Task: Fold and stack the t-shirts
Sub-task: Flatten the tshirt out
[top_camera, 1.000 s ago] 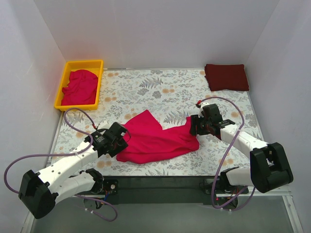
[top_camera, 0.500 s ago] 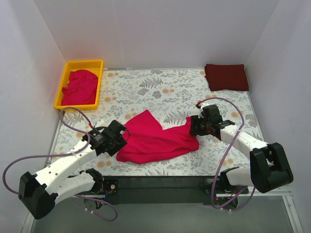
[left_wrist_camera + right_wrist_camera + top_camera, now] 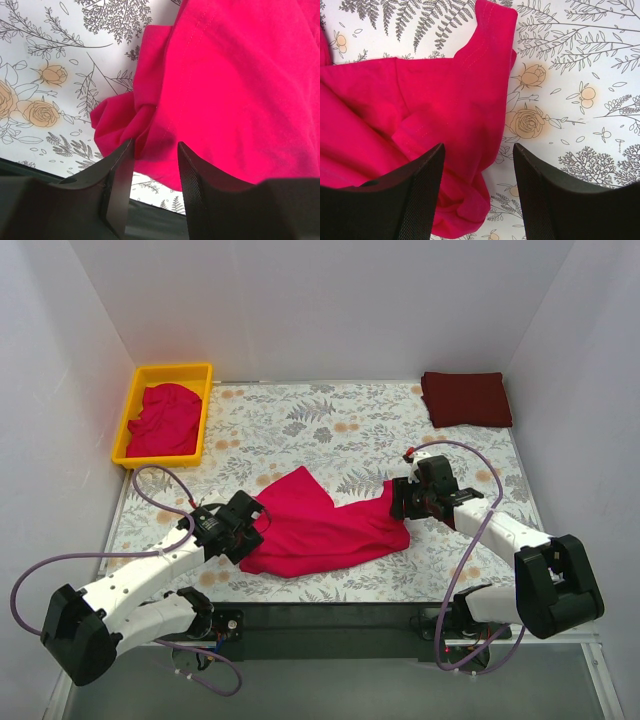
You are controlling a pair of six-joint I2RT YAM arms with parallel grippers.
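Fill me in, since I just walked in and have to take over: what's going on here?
Both arms are working on one crimson-pink t-shirt lying crumpled mid-table. The left gripper is at its left edge and the right gripper at its right edge, both open over the cloth, nothing lifted. Another pink shirt sits unfolded in the yellow tray, and a maroon shirt lies folded at the far right corner.

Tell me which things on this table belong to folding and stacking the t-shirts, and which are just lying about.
Part of the job:
crumpled pink t-shirt, mid-table
pink t-shirt heap, in the tray
folded maroon t-shirt, far right corner

Just lying about:
yellow plastic tray, far left corner
floral table cover
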